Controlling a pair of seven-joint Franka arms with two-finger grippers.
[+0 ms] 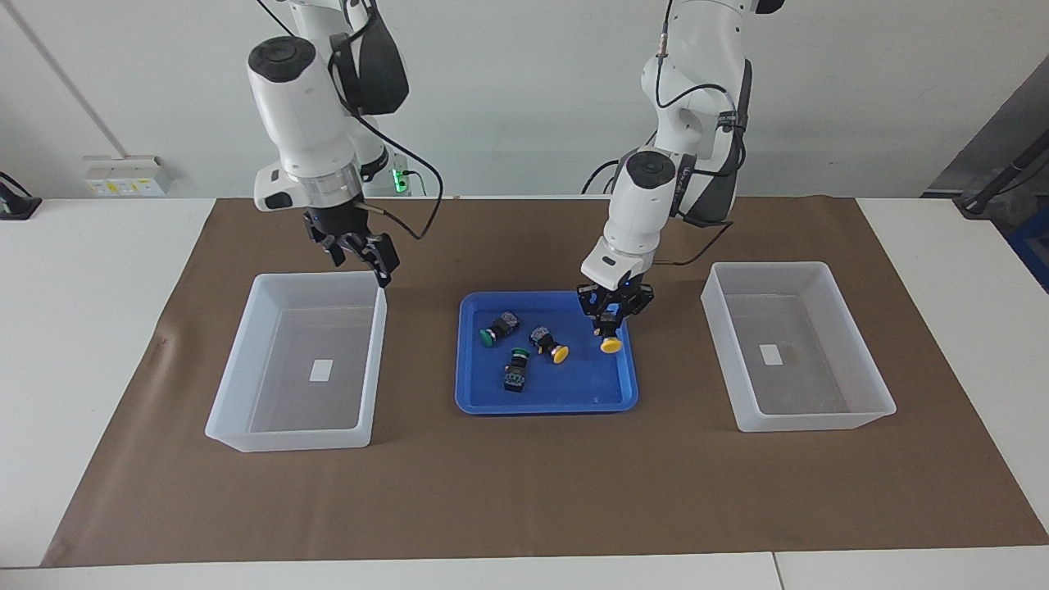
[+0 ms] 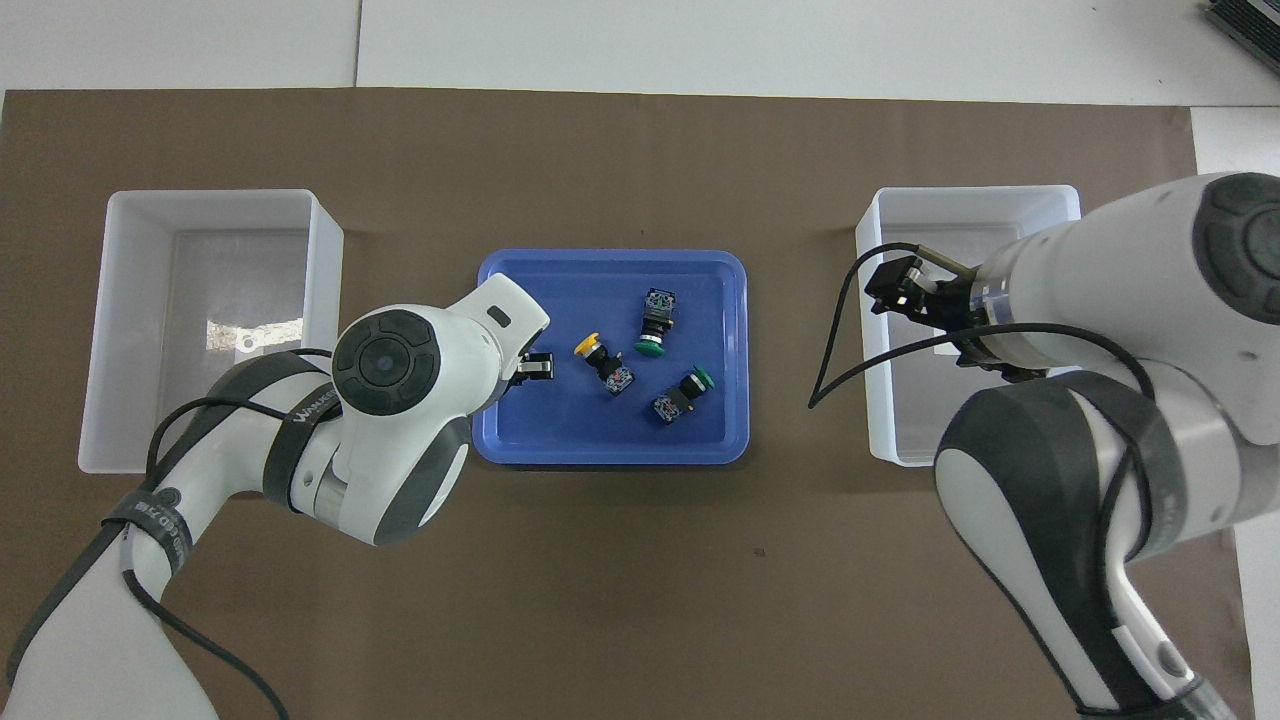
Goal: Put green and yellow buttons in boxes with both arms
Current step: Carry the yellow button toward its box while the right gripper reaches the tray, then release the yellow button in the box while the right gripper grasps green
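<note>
The left end effector (image 1: 610, 321) pinches a yellow button (image 1: 610, 339) by its body, cap hanging down, lifted just over the blue tray (image 1: 547, 397), at its edge toward the left arm's end of the bench. The other yellow button (image 1: 550, 345) and both green buttons (image 1: 499, 326) lie in that tray. The right end effector (image 1: 366, 251), spread, hangs over the tray-side wall of one box (image 1: 297, 360). The grip looks shallow, I think; a quick swing toward the other box (image 1: 793, 347) could shake the button loose

Left tool (image 1: 610, 321) clamped, right tool (image 1: 365, 256) spread
</note>
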